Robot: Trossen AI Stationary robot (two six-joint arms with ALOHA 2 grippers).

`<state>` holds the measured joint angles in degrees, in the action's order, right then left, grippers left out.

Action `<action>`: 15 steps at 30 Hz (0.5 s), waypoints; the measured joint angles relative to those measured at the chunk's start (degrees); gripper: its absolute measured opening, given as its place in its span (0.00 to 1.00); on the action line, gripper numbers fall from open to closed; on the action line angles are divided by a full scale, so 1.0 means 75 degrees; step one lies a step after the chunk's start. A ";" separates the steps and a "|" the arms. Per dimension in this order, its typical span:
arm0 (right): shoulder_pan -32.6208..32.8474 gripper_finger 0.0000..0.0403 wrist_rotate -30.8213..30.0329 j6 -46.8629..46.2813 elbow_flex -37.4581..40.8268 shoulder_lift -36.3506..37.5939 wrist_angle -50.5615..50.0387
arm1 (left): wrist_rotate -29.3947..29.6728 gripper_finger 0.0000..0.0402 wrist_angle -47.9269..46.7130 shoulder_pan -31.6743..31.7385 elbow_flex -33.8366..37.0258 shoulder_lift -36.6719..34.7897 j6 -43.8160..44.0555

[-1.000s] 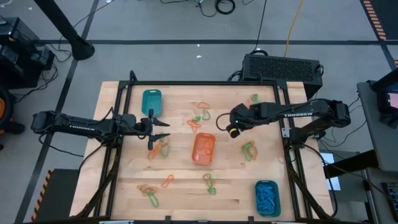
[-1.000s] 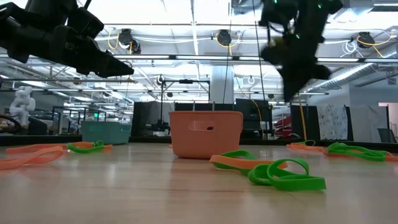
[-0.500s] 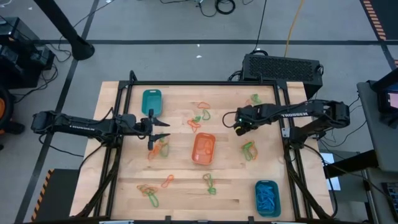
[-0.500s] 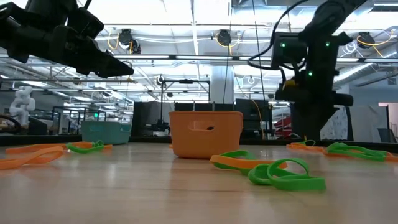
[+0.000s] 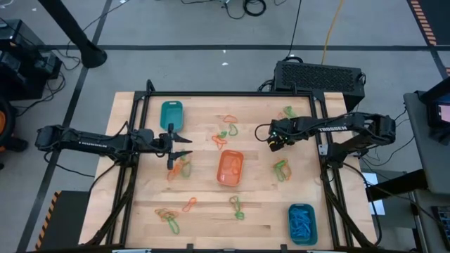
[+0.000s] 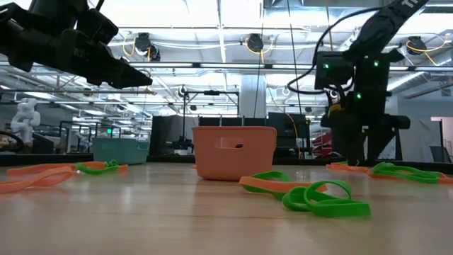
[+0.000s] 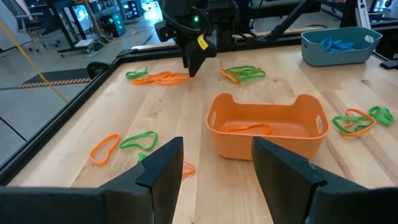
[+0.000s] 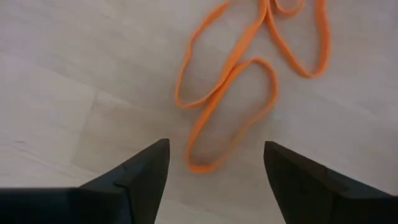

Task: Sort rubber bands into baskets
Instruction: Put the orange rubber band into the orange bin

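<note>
Orange and green rubber bands lie in loose clusters on the wooden table (image 5: 204,105). My right gripper (image 5: 273,143) points down, open, just above a tangle of orange bands (image 8: 199,165), one finger on either side and touching nothing. It also shows low over the table in the low view (image 6: 362,159). My left gripper (image 5: 183,146) waits open and empty above the table's left half. The orange basket (image 5: 230,167) stands mid-table with an orange band in it (image 7: 247,129). A teal basket (image 5: 171,114) stands far left, and a blue one (image 5: 302,223) holding blue bands near right.
More bands lie near the right gripper: a green-orange cluster (image 5: 281,169) toward the near side and another (image 5: 287,111) toward the far edge. Further clusters (image 5: 184,169) lie by the left gripper and at the near left (image 5: 169,216). A black frame rail (image 5: 320,140) borders the table's right.
My right gripper has moved away from the orange basket toward the table's right edge and sunk close to the tabletop, tipping more steeply downward. Its fingers have opened. My left gripper has kept still.
</note>
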<state>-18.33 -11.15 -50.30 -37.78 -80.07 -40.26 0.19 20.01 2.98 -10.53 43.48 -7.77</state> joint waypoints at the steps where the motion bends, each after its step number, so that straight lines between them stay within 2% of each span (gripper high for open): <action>1: -0.0027 0.63 0.0068 0.0000 0.0120 0.0000 0.0157 | 0.0000 0.49 0.0000 0.0000 -0.0001 0.0000 0.0000; 5: -0.0069 0.61 0.0211 0.0020 0.0492 0.0012 0.0875 | 0.0000 0.49 -0.0002 0.0000 0.0000 0.0000 0.0000; 9: -0.0063 0.52 0.0352 0.0054 0.0602 0.0034 0.1123 | 0.0000 0.49 -0.0003 0.0000 0.0000 0.0000 0.0000; 12: -0.0063 0.38 0.0406 -0.0099 0.0597 0.0031 0.1032 | 0.0000 0.49 -0.0001 0.0000 -0.0002 0.0000 0.0000; 15: -0.0061 0.18 0.0404 -0.0154 0.0595 0.0027 0.0940 | 0.0000 0.49 0.0000 0.0003 -0.0002 0.0000 0.0000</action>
<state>-18.79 -8.12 -51.46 -33.32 -79.87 -33.20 0.19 20.01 3.00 -10.55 43.48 -7.77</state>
